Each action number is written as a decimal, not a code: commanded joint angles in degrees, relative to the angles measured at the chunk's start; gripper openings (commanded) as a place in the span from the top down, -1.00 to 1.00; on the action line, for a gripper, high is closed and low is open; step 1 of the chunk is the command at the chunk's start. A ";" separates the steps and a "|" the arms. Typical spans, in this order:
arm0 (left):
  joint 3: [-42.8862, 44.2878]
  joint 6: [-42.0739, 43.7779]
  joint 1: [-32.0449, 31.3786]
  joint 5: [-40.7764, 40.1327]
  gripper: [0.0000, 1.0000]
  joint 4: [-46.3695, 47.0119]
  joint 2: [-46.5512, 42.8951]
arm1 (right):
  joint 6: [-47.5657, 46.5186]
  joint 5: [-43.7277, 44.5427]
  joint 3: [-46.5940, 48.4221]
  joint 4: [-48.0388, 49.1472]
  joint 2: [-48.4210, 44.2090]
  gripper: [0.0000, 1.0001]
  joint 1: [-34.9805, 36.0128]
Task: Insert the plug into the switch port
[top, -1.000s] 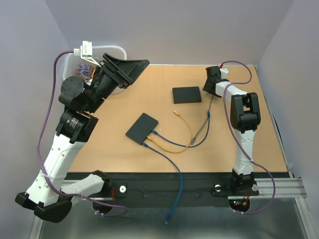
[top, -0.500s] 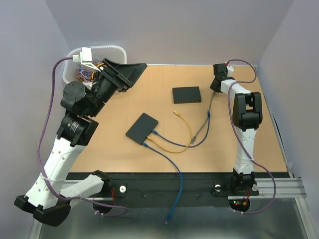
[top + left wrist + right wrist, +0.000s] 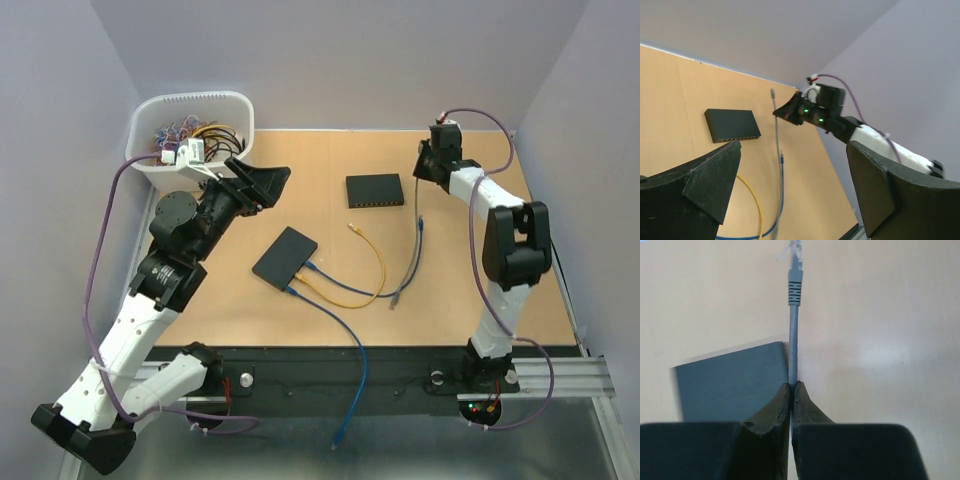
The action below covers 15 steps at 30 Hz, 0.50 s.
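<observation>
- Two network switches are lying on the surface (image 3: 480, 290). The far switch (image 3: 375, 190) has nothing plugged in, while the near switch (image 3: 285, 257) is carrying two blue cables (image 3: 345, 335) and a yellow cable (image 3: 375, 262). I am judging the far one to be the target.
- The right gripper (image 3: 791, 385) is pressing its fingers together on the grey cable (image 3: 791, 345), some way behind the plug (image 3: 796, 252). The plug is sticking out ahead of the fingers in the air, just beside the far switch and not yet in any port.
- The left gripper (image 3: 793, 147) is standing wide apart with nothing in it, hovering left of both switches near the white bin (image 3: 190, 115) of spare cables.
- With so much free cable ahead of the clamp, the plug is likely to bend away on contact. The approach is calling for a slow, straight push with the plug squared to one opening in the port row (image 3: 737, 138).
- The switch is looking light enough to slide, so the idle left gripper bracing its back edge would be helping.
- The right wrist view is showing the grip and the plug's latch, but not the ports.
- The left wrist view is showing the port row and the plug held tip-up above the hanging cable.
- The top and left wrist views are showing the grey tail trailing toward the near edge, where it may be dragging.
</observation>
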 commanded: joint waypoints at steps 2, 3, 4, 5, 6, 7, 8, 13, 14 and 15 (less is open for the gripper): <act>-1.96 3.11 1.42 -0.40 -0.97 4.19 0.74 | -6.86 -10.23 -5.62 9.80 -17.40 0.99 7.20; -2.66 3.03 2.03 2.05 -0.97 4.28 1.79 | -7.31 -12.24 -6.85 11.98 -19.09 0.99 9.48; -3.10 2.59 3.60 3.90 -0.97 4.54 2.24 | -7.66 -14.52 -9.47 12.35 -20.67 0.99 10.46; -3.71 2.24 4.75 6.00 -0.97 5.94 2.77 | -7.75 -16.98 -10.80 12.78 -22.43 0.99 11.16; -5.63 0.50 6.07 10.72 -0.97 7.08 3.47 | -7.32 -21.88 -12.38 14.62 -25.49 0.99 12.39; -6.78 -0.83 7.30 13.12 -0.96 8.31 3.56 | -6.96 -24.98 -14.40 15.85 -27.35 0.99 12.75; -8.27 -2.06 8.88 15.49 -0.94 12.59 3.47 | -5.57 -27.27 -18.42 17.34 -28.85 0.99 13.19; -18.12 -8.83 13.73 24.66 -0.86 25.55 2.86 | -2.57 -35.71 -27.68 23.94 -37.72 0.99 16.26; -18.13 -8.75 13.81 24.92 -0.86 25.64 3.21 | -1.35 -36.77 -29.43 24.56 -38.52 0.99 16.79; -18.31 -8.66 13.81 25.71 -0.87 25.90 3.91 | -0.73 -38.44 -30.06 25.87 -39.14 0.99 17.14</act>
